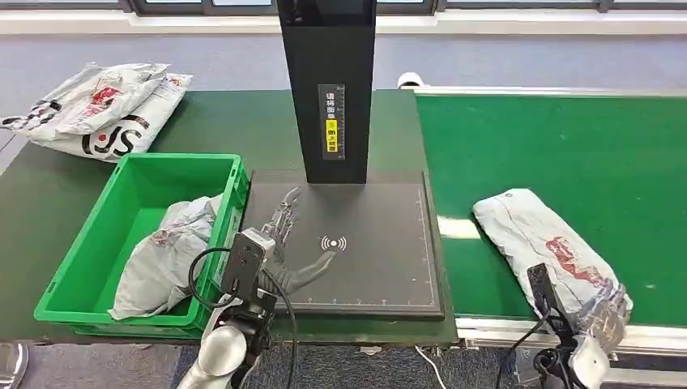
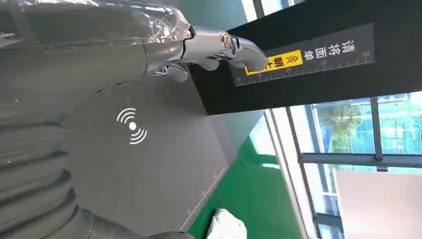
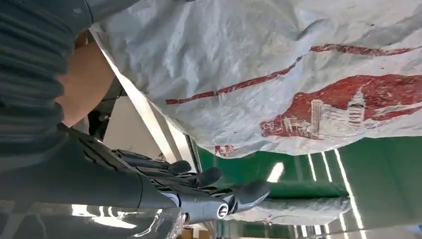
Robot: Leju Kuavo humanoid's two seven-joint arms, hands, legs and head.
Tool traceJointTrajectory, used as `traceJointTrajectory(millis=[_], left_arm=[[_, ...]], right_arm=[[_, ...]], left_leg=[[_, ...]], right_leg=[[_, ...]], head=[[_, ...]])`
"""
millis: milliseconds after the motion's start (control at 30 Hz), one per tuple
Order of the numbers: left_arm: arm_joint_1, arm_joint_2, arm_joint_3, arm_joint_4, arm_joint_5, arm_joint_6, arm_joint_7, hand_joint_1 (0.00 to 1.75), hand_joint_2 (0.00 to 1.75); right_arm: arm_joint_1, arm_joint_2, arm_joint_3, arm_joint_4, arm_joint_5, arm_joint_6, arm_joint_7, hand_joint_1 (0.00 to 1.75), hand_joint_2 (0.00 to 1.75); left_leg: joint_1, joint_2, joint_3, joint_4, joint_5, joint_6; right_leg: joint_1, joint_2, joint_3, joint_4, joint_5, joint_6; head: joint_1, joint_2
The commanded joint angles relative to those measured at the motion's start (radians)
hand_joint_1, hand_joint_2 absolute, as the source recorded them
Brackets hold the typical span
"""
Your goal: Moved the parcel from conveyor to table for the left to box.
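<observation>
Nearest to the head camera are the two wrists of the robot, and the right hand (image 1: pixel 587 356) sits low at the near edge of the conveyor (image 1: pixel 567 146), just at the near end of the parcel (image 1: pixel 551 247). This parcel, a grey bag with red print, lies on the green belt, and its long axis runs from the right hand away and a little toward the left side, so the far end is well apart from the fingers. In the right wrist view the dark fingers (image 3: pixel 199 179) are stretched out and apart, with the bag just beside them; they do not close on it, so the hand seems open and holds nothing, though contact with the bag cannot be told. The left hand (image 1: pixel 283 243) rests flat over the black scan pad (image 1: pixel 364 267), fingers spread, also holding nothing, and the green bin (image 1: pixel 89 267) with another grey bag (image 1: pixel 166 259) inside is just beside it on its outer side. The right hand is clearly the nearer one to the parcel, so the coming grasp probably belongs to it, and the bag then has to travel toward the pad.
</observation>
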Motion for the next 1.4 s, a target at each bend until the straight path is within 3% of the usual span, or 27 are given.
traceJointTrajectory(millis=[33, 167, 267, 367, 400, 433, 1033, 1233, 1400], left_arm=[[-0.011, 0.019, 0.011, 0.030, 0.000, -0.003, 0.005, 0.00, 1.75], [-0.008, 0.028, 0.008, 0.026, -0.003, -0.006, 0.001, 0.00, 1.75], [-0.012, 0.039, 0.009, 0.024, 0.003, -0.016, -0.012, 0.00, 1.75], [-0.015, 0.044, 0.007, 0.026, 0.004, -0.017, -0.013, 0.00, 1.75], [-0.014, 0.047, 0.006, 0.026, 0.006, -0.017, -0.015, 0.00, 1.75], [-0.014, 0.049, 0.004, 0.024, 0.008, -0.017, -0.017, 0.00, 1.75], [0.001, 0.041, 0.012, -0.008, 0.007, -0.005, -0.017, 0.00, 1.75], [-0.002, 0.039, 0.024, -0.007, 0.000, 0.000, -0.013, 0.00, 1.75], [0.010, 0.030, 0.040, -0.019, -0.010, 0.007, -0.013, 0.00, 1.75]], right_arm=[[-0.051, -0.006, -0.059, 0.101, -0.006, 0.016, -0.003, 0.00, 1.75], [-0.069, 0.001, -0.116, 0.143, -0.106, 0.131, -0.063, 0.00, 1.75], [-0.081, 0.012, -0.181, 0.167, -0.270, 0.340, -0.136, 0.00, 1.75], [-0.084, 0.007, -0.164, 0.180, -0.262, 0.363, -0.122, 0.00, 1.75], [-0.086, 0.005, -0.161, 0.184, -0.268, 0.382, -0.125, 0.79, 1.75], [-0.086, 0.003, -0.146, 0.182, -0.263, 0.385, -0.124, 1.75, 1.75], [-0.071, 0.040, -0.040, 0.065, -0.284, 0.423, -0.149, 1.75, 1.75], [-0.027, 0.092, 0.075, -0.151, -0.327, 0.453, -0.168, 1.75, 1.75], [0.022, 0.133, 0.192, -0.464, -0.420, 0.423, -0.204, 1.75, 1.75]], left_leg=[[0.001, 0.002, 0.003, -0.002, 0.000, 0.000], [0.000, 0.001, 0.002, -0.001, 0.000, 0.000], [0.001, 0.002, 0.003, -0.002, 0.000, 0.000], [0.001, 0.002, 0.003, -0.001, 0.000, 0.000], [0.001, 0.002, 0.005, -0.002, 0.000, 0.000], [0.001, 0.002, 0.004, -0.001, 0.000, 0.000], [0.002, 0.008, 0.009, -0.002, 0.002, 0.001], [0.002, 0.009, 0.009, -0.002, 0.001, 0.001], [0.002, 0.010, 0.007, -0.003, 0.003, 0.000]], right_leg=[[0.001, 0.000, 0.003, -0.003, 0.001, -0.001], [0.000, 0.000, 0.002, -0.001, 0.000, -0.001], [0.001, 0.001, 0.003, -0.003, 0.001, -0.001], [0.001, 0.001, 0.003, -0.002, 0.001, -0.001], [0.002, 0.001, 0.004, -0.003, 0.001, -0.001], [0.001, 0.002, 0.004, -0.002, 0.001, 0.000], [0.005, 0.007, 0.011, -0.008, 0.007, 0.002], [0.004, 0.009, 0.010, -0.007, 0.007, 0.002], [0.004, 0.008, 0.007, -0.008, 0.008, 0.001]], head=[[0.000, 0.000], [0.000, 0.000], [0.000, 0.000], [0.000, 0.000], [0.000, 0.000], [0.000, 0.000], [0.000, 0.000], [0.000, 0.000], [0.000, 0.000]])
